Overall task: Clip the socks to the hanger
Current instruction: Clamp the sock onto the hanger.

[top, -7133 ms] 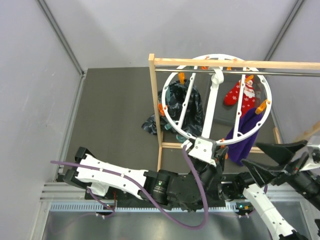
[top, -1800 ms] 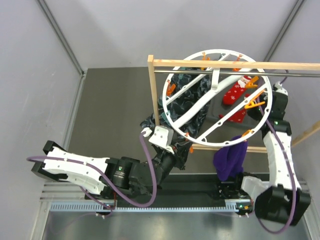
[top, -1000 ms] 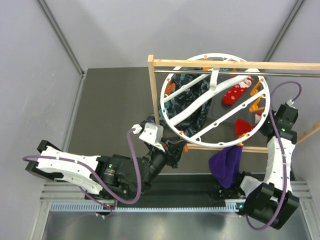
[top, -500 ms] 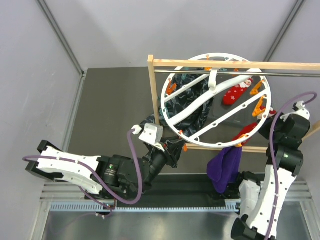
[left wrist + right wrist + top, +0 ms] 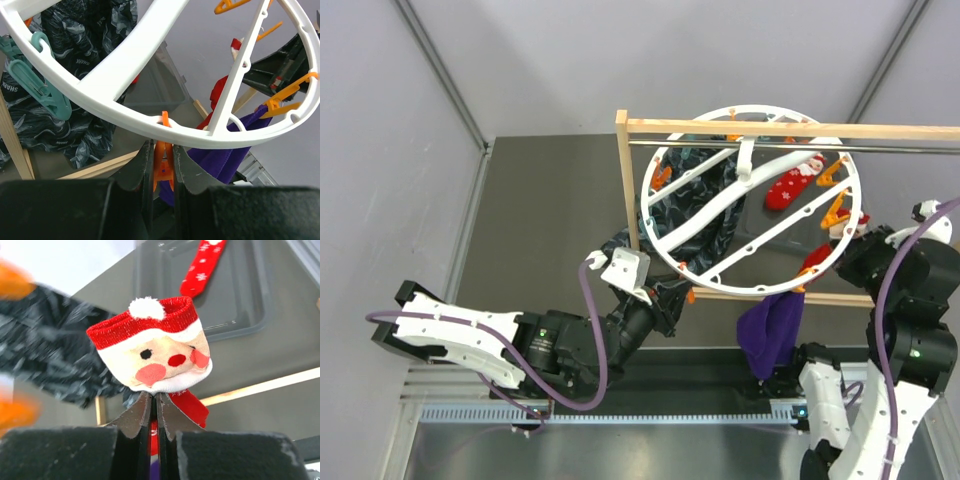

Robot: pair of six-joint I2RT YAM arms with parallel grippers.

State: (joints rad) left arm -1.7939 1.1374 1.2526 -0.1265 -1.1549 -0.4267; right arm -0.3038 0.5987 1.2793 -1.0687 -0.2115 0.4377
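While the left hand (image 5: 162,151) pinched an orange clip (image 5: 164,169) on the hanger (image 5: 110,112), the right hand (image 5: 156,404) was clamped on a red Santa sock (image 5: 155,356).

White capital lettering is printed among the wavy pattern on the dark patterned cloth (image 5: 85,65), seen in the left wrist view. One instance near the left edge of that view reads "SHARK". A second, turned sideways higher up on the fabric, reads the same. In the top view the print is too small to read.
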